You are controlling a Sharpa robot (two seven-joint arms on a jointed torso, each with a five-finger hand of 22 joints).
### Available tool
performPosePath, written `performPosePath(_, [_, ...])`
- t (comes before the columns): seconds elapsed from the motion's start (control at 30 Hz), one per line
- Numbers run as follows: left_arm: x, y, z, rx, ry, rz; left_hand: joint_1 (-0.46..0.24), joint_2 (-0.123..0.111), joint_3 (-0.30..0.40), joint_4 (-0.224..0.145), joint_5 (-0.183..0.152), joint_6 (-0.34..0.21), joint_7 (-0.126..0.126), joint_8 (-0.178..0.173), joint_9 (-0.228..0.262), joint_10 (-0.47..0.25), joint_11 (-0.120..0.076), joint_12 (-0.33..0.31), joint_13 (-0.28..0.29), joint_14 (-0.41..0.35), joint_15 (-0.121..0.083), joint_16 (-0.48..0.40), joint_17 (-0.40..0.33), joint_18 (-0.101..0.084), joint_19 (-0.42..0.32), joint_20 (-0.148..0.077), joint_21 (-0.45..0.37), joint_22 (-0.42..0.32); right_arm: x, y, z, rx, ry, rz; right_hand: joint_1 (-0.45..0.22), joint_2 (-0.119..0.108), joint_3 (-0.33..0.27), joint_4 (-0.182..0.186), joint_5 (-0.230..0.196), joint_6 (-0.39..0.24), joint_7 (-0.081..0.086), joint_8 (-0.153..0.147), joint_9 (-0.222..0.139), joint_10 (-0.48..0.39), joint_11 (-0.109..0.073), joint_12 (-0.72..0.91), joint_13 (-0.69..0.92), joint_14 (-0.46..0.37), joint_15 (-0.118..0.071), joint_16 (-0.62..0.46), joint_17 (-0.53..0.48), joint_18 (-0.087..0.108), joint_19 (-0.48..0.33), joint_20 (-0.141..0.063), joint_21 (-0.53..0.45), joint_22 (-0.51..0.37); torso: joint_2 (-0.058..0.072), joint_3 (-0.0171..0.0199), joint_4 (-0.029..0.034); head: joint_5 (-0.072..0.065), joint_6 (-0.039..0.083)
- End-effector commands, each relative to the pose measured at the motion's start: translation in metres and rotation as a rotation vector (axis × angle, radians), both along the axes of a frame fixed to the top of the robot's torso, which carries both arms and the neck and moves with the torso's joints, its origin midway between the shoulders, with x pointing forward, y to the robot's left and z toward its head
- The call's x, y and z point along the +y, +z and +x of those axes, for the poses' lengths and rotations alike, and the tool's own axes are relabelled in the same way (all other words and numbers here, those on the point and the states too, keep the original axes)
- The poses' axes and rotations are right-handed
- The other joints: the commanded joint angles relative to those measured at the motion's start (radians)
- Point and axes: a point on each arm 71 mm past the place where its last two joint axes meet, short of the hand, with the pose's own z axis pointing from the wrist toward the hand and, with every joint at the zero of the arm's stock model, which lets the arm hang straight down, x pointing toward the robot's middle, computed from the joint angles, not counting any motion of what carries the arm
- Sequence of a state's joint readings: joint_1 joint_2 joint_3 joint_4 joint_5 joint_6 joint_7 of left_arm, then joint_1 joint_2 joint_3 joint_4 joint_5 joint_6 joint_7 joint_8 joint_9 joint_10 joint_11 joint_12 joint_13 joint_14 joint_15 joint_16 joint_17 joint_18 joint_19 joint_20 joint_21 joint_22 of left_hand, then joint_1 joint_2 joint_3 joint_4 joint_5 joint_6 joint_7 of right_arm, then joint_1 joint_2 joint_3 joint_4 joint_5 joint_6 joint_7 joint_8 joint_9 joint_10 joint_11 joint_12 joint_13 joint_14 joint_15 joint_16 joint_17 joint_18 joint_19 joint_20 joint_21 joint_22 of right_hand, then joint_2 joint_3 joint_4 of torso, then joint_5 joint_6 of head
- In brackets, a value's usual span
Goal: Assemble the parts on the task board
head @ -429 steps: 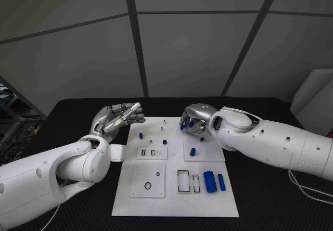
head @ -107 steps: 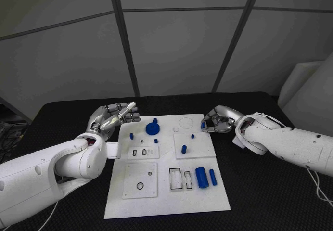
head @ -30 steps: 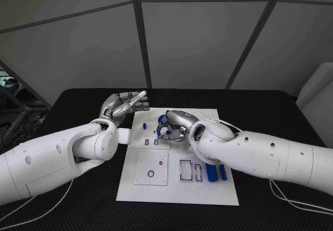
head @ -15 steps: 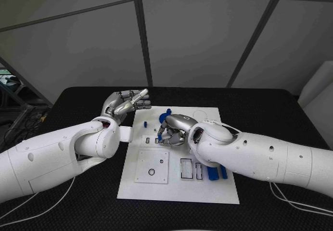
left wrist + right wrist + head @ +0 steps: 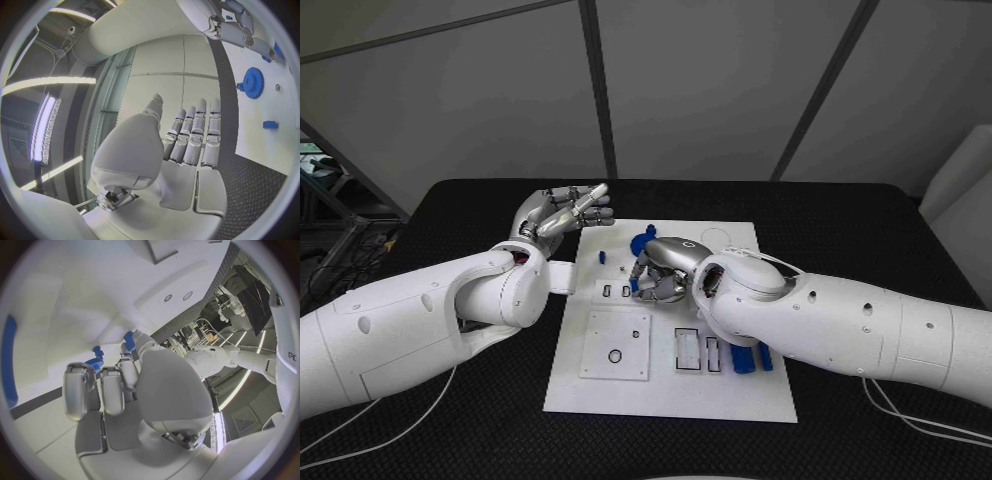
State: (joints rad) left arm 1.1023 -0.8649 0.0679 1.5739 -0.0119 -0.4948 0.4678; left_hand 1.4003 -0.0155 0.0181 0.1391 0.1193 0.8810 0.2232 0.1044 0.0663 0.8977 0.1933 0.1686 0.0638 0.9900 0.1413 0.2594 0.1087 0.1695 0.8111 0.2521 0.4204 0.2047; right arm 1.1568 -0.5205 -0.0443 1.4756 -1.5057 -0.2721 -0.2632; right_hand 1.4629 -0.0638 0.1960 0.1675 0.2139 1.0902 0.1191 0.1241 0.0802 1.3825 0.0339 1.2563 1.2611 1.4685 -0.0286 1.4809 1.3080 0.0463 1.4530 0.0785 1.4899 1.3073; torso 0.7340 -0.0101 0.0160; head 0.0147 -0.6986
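Note:
The white task board (image 5: 668, 395) lies in the middle of the black table. My right hand (image 5: 664, 272) reaches across it with fingers curled down over the slotted block (image 5: 613, 292). It pinches a small blue part (image 5: 633, 290) at its fingertips; in the right wrist view that part (image 5: 128, 338) sits at the thumb tip of the right hand (image 5: 119, 385). A blue gear (image 5: 646, 241) stands just beyond the hand. My left hand (image 5: 560, 215) is raised beside the board's far left corner, fingers straight, holding nothing.
A small blue peg (image 5: 602, 258) stands near the board's left edge. Two blue cylinders (image 5: 740, 355) lie beside the rectangular slots (image 5: 687, 352) at the right. A square plate with a ring (image 5: 615, 357) sits at the near left. My right forearm hides the board's right middle.
Since 3.6 s ago my right hand has crossed from the board's right edge to its left middle. In the last second it sank slightly toward the slotted block. The left hand stayed raised.

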Motion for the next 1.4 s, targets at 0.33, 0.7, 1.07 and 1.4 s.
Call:
performPosePath(0.33, [-0.0008,0.0016,0.0002,-0.009,-0.013,-0.001,0.000,0.007,-0.001,-0.005,-0.004,0.000,0.014,-0.006,-0.001,-0.006,0.000,-0.006,-0.001,-0.001,0.004,-0.003,0.001,0.011,-0.001,-0.001,0.006,0.001,-0.0009,-0.0052,-0.0017,0.025,0.006,-0.052,-0.033,-0.026,0.002,0.005,0.001,-0.013,0.004,-0.004,-0.005,-0.020,0.004,-0.032,-0.023,0.062,-0.003,-0.008,0.071,-0.006,-0.012,0.003,-0.004,0.099,0.000,-0.0004,0.0014,0.000,-0.004])
performPosePath(0.7, [-0.0011,0.0015,0.0003,-0.008,-0.013,-0.001,0.000,0.008,-0.001,-0.007,-0.004,0.001,0.014,-0.006,0.000,-0.004,0.000,-0.006,0.000,-0.001,0.003,-0.003,0.001,0.011,-0.002,-0.001,0.007,0.002,0.0003,-0.0056,-0.0027,0.028,0.013,-0.053,-0.053,-0.046,0.001,0.007,0.005,-0.043,0.015,-0.019,-0.010,-0.035,0.013,-0.052,-0.040,0.060,0.005,-0.013,0.065,-0.004,-0.019,0.008,-0.010,0.090,0.000,-0.0003,0.0007,0.001,-0.005])
performPosePath(1.07, [-0.0013,0.0013,0.0005,-0.007,-0.014,-0.001,0.000,0.008,-0.001,-0.007,-0.004,0.001,0.014,-0.006,0.000,-0.004,0.000,-0.006,0.000,-0.001,0.003,-0.003,0.001,0.011,-0.002,-0.001,0.007,0.002,-0.0003,-0.0055,-0.0021,0.024,0.004,-0.049,-0.068,-0.060,0.002,0.011,0.007,-0.075,0.025,-0.032,-0.012,-0.052,0.022,-0.073,-0.059,0.058,0.012,-0.018,0.057,-0.001,-0.027,0.016,-0.016,0.080,-0.001,-0.0003,0.0004,0.002,-0.006])
performPosePath(1.4, [-0.0015,0.0011,0.0006,-0.005,-0.016,-0.002,0.000,0.008,-0.001,-0.007,-0.004,0.001,0.014,-0.006,0.000,-0.004,0.000,-0.006,0.000,-0.001,0.003,-0.003,0.001,0.011,-0.002,-0.001,0.007,0.002,-0.0005,-0.0047,-0.0016,0.016,-0.007,-0.039,-0.097,-0.080,-0.010,0.025,-0.017,-0.103,0.030,-0.038,-0.012,-0.069,0.028,-0.093,-0.077,0.056,0.018,-0.024,0.050,0.001,-0.034,0.022,-0.023,0.071,-0.001,-0.0005,0.0010,0.001,-0.007])
